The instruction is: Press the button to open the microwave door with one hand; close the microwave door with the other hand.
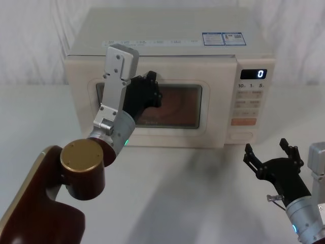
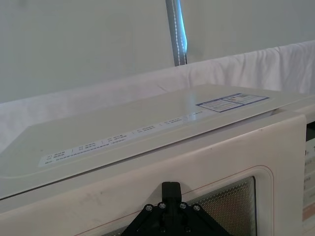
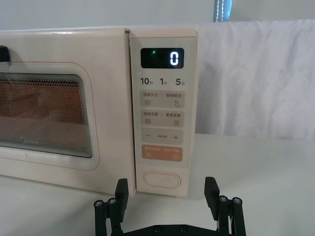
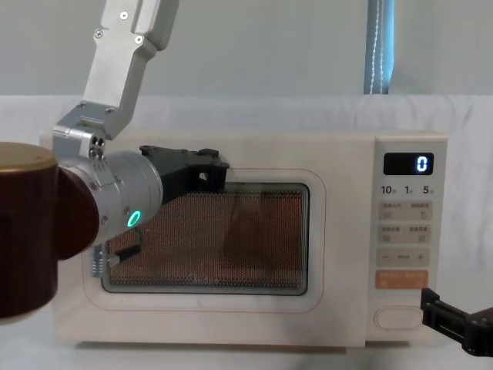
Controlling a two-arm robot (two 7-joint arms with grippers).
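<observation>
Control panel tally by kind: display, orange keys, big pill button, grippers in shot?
Lit display: 1
Orange key: 1
Cream pill button: 1
Grippers: 2, left gripper at the microwave door, right gripper low before the panel
Total: 5

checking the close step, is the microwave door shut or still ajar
Still slightly ajar, as far as the views show: the microwave door sits forward of the keypad panel, with a gap at the seam. The left gripper is at its glass.
</observation>
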